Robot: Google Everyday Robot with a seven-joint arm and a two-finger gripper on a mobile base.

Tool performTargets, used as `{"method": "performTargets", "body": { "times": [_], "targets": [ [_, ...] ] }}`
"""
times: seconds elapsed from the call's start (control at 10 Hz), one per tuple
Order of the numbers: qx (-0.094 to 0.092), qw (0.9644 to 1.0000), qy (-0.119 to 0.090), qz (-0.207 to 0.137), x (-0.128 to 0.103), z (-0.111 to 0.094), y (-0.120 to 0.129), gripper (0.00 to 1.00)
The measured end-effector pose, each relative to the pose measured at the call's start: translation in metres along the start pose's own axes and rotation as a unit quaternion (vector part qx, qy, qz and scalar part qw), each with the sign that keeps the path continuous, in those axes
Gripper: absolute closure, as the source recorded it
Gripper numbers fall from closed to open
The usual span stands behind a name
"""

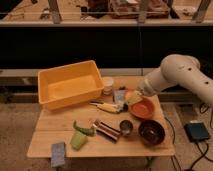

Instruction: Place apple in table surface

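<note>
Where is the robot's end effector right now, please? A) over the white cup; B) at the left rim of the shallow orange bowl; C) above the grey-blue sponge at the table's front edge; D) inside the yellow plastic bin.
B: the end effector is at the left rim of the shallow orange bowl, over the right half of the light tan wooden tabletop.

The small, round, yellow-orange apple sits at the gripper, over the right side of the table surface, a light tan plank top.
</note>
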Motion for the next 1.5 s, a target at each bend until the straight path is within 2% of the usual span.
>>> {"method": "performTargets", "body": {
  "times": [0.1, 0.2, 0.4, 0.6, 0.8, 1.0, 1.1, 1.3, 1.5],
  "targets": [
    [-0.002, 0.9994, -0.032, -0.01, -0.009, -0.007, 0.0, 0.77],
    [-0.004, 0.9987, -0.047, -0.018, -0.019, -0.004, 0.001, 0.77],
    [-0.006, 0.9982, -0.049, -0.033, -0.044, 0.014, 0.004, 0.77],
    [-0.008, 0.9982, -0.038, -0.046, -0.07, 0.037, 0.009, 0.77],
    [-0.01, 0.9985, -0.003, -0.053, -0.081, 0.064, 0.002, 0.77],
    [-0.018, 0.9979, 0.034, -0.053, -0.071, 0.094, -0.007, 0.77],
    [-0.021, 0.9968, 0.059, -0.051, -0.057, 0.116, -0.011, 0.77],
    [-0.026, 0.995, 0.084, -0.047, -0.038, 0.14, -0.012, 0.77],
    [-0.038, 0.9916, 0.113, -0.049, -0.011, 0.168, -0.005, 0.77]
  ]
}}
